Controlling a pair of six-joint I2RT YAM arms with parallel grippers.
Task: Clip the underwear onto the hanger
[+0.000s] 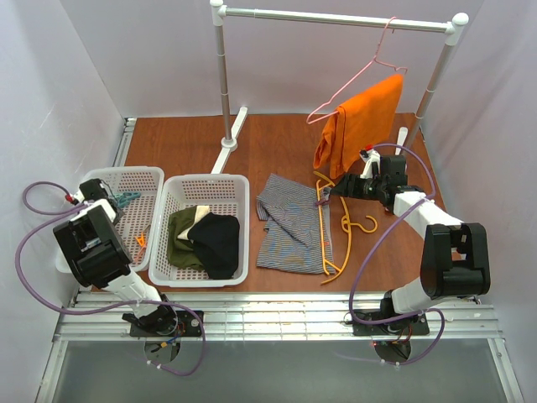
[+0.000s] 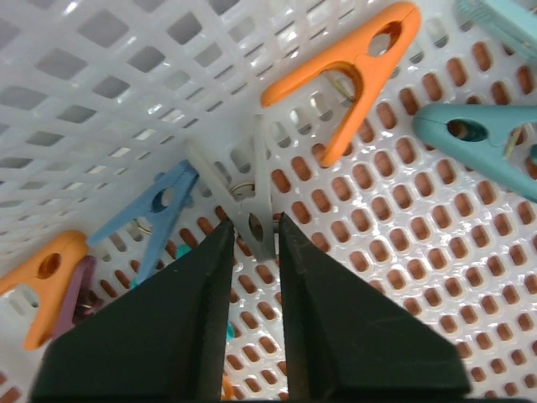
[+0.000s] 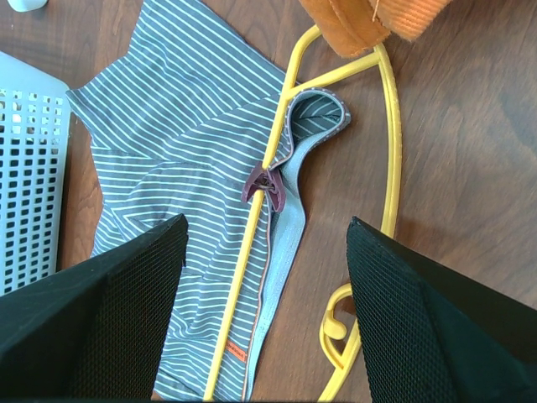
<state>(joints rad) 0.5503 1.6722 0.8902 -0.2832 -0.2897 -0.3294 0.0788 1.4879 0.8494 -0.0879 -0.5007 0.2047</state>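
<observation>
Underwear is lying flat near the middle of the table, with the hanger lying across its 3 o'clock edge. In the right wrist view a maroon peg is already pinching the waistband to the hanger's bar. Toward 6 o'clock the waistband is lying loose beside the bar, not yet pegged.

We are judging the underwear to be light, soft and limp, likely to be bunching and sliding under any push. So we are favouring the doubled waistband, its firmest part, as the place to take hold, right against the bar. The right claw is hovering above that stretch with its jaws released and wide, nothing between them.

Over at 9 o'clock, the left claw is hanging inside the peg basket, its fingers straddling the tail of a white peg. They are standing narrow, yet we cannot tell whether they are pinching it. That peg is looking small, stiff and slick, so we are expecting it to slip from a shallow grip.
</observation>
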